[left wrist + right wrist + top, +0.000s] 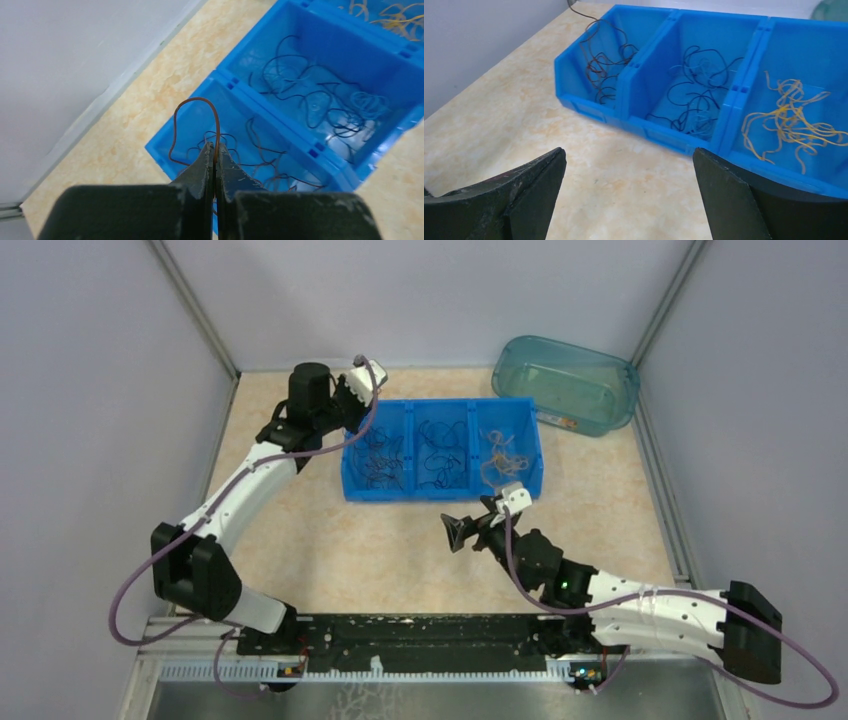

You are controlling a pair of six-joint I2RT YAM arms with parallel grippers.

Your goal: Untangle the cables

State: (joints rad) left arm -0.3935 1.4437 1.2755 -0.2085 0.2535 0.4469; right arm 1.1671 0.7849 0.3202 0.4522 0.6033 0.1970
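Note:
A blue three-compartment bin (440,492) holds sorted cables: brown ones (383,462) on the left, black and blue ones (443,458) in the middle, yellow-orange ones (500,455) on the right. My left gripper (216,146) is shut on a brown cable (200,100), which arches up from the tips and hangs over the left compartment (260,150). It shows in the top view (352,412) at the bin's left end. My right gripper (629,152) is open and empty, high over the table in front of the bin (674,137); it also shows in the top view (462,532).
A clear teal tub (565,385) stands at the back right, next to the bin. Grey walls close in the table on the left, back and right. Bare tabletop (390,550) lies between the bin and the arm bases.

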